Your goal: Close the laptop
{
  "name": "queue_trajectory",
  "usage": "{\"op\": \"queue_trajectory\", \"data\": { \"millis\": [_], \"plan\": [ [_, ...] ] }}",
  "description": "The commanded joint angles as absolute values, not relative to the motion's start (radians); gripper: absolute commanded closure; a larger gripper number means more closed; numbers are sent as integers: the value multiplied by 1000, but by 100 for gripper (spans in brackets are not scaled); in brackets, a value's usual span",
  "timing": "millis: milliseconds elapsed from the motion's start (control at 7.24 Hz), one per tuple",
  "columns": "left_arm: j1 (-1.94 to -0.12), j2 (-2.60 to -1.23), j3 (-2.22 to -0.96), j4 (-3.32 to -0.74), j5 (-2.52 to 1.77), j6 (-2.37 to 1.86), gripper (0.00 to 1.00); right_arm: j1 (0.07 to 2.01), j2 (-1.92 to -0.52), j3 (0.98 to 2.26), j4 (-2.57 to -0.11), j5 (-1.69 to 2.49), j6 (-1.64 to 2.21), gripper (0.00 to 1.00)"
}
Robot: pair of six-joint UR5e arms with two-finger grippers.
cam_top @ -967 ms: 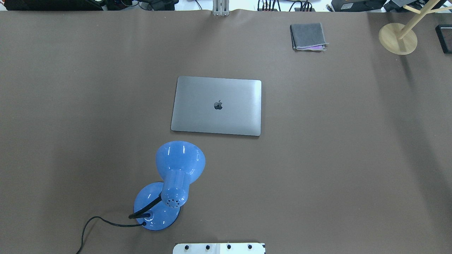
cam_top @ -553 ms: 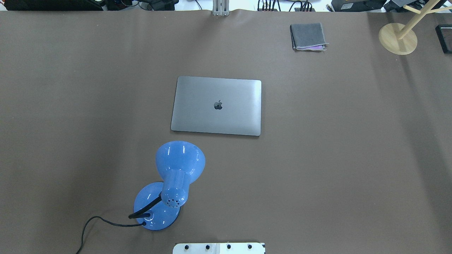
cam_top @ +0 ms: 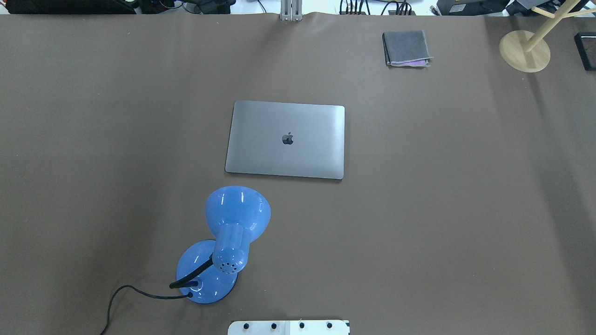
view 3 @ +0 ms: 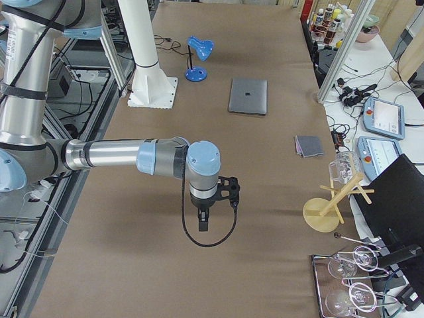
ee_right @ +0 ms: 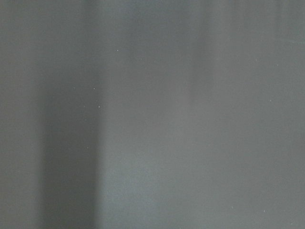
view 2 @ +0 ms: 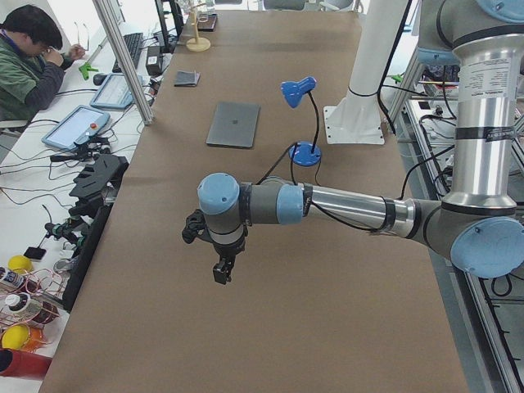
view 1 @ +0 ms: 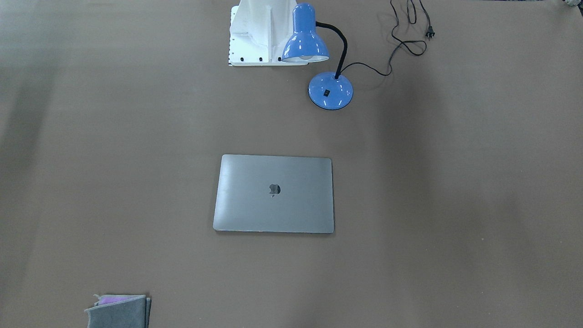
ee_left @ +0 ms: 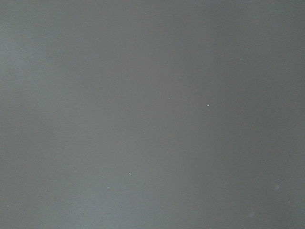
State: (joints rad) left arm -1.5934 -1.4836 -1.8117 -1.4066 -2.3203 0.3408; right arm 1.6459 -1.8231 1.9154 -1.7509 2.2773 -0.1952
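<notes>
The space-grey laptop (cam_top: 286,139) lies flat in the middle of the brown table with its lid down and the apple logo up. It also shows in the front-facing view (view 1: 273,193), the left view (view 2: 234,124) and the right view (view 3: 248,96). My left gripper (view 2: 221,273) hangs over bare table far from the laptop, seen only in the left view. My right gripper (view 3: 203,224) hangs over bare table far from the laptop, seen only in the right view. I cannot tell whether either is open or shut. Both wrist views show only blurred table surface.
A blue desk lamp (cam_top: 228,242) with a black cord stands between the laptop and the robot base (cam_top: 288,327). A folded grey cloth (cam_top: 406,48) lies at the far right. A wooden stand (cam_top: 525,50) is at the far right corner. An operator (view 2: 29,61) sits beside the table.
</notes>
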Motion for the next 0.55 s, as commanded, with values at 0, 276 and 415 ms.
{"op": "queue_trajectory", "data": {
  "millis": [0, 276, 415],
  "plan": [
    [-1594, -1474, -1806, -1408, -2319, 339, 0, 1646, -1838, 1919, -1746, 2284, -198, 0],
    [-1594, -1456, -1810, -1410, -2321, 341, 0, 1646, -1841, 1917, -1746, 2284, -198, 0],
    [-1594, -1456, -1810, -1410, -2321, 342, 0, 1646, -1847, 1917, -1746, 2284, -198, 0]
  ]
}}
